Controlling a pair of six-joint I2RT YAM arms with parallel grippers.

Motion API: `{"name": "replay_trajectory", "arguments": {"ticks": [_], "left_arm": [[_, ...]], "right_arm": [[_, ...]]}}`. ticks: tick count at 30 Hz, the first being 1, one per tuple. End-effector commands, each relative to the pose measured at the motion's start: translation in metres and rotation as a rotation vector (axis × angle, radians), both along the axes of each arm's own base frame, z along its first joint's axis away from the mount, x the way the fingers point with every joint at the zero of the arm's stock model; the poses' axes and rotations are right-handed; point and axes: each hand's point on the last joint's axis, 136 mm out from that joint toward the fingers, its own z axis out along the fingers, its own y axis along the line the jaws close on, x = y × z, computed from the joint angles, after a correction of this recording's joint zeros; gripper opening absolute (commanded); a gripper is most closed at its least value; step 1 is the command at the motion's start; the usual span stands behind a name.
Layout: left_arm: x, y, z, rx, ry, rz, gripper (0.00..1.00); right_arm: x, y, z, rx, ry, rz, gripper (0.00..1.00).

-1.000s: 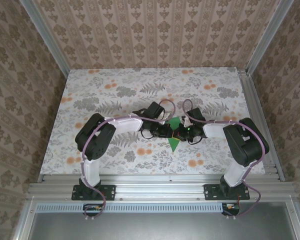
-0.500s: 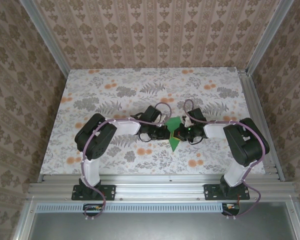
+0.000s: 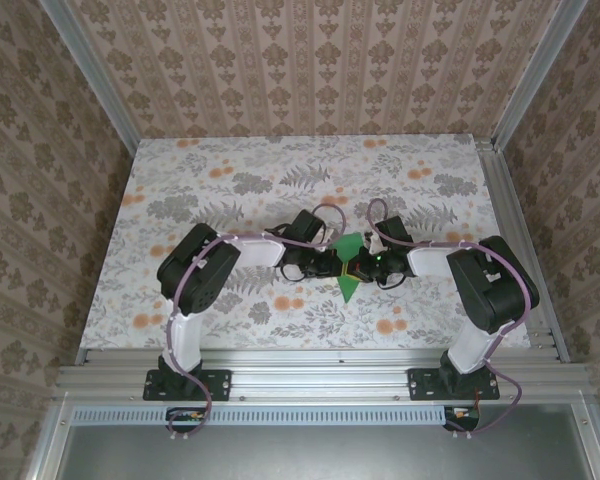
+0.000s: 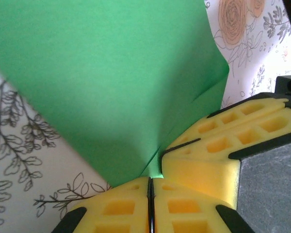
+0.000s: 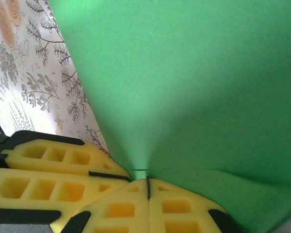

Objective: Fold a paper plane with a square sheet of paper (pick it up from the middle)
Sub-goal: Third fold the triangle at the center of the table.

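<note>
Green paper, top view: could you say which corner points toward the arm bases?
The paper's sharp tip jutting nearward past the left claw and right claw; others point away.

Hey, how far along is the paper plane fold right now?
Done: the green sheet of paper lies on the table and is creased into a smaller pointed shape. In hand: the left end effector and the right end effector are both shut on it, tips meeting at one spot. Left: it looks broad, not a slim dart, so more folds likely remain.
</note>
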Motion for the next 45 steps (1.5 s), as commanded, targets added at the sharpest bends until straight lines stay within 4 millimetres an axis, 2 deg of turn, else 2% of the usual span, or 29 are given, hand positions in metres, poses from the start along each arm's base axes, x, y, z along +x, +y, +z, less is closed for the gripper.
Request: {"name": "replay_trajectory", "arguments": {"ticks": [1,6,12,17,25,34,41,45], "left_arm": [[-0.003,0.011,-0.021,0.091,0.0,-0.018,0.1],[-0.009,0.02,-0.039,0.154,0.014,-0.037,0.1],[-0.019,0.031,-0.055,0.227,0.028,-0.069,0.1],[-0.024,0.033,-0.058,0.247,0.029,-0.094,0.11],[-0.025,0.033,-0.059,0.259,0.023,-0.111,0.11],[-0.024,0.04,-0.058,0.312,-0.016,-0.149,0.11],[-0.027,0.044,-0.067,0.358,-0.023,-0.178,0.1],[-0.028,0.046,-0.07,0.381,-0.028,-0.194,0.1]], "right_arm": [[-0.027,-0.013,-0.019,-0.069,0.106,-0.014,0.0],[-0.022,-0.012,-0.008,-0.059,0.073,-0.014,0.0],[-0.014,-0.01,0.017,-0.031,-0.007,-0.028,0.04],[-0.017,-0.007,0.027,0.03,-0.03,-0.063,0.04],[-0.033,0.003,0.005,0.028,0.024,-0.054,0.03],[-0.048,-0.019,-0.025,-0.127,0.108,-0.054,0.03],[-0.065,-0.041,-0.028,-0.241,0.139,-0.063,0.03],[-0.062,-0.046,-0.027,-0.245,0.13,-0.086,0.03]]}}
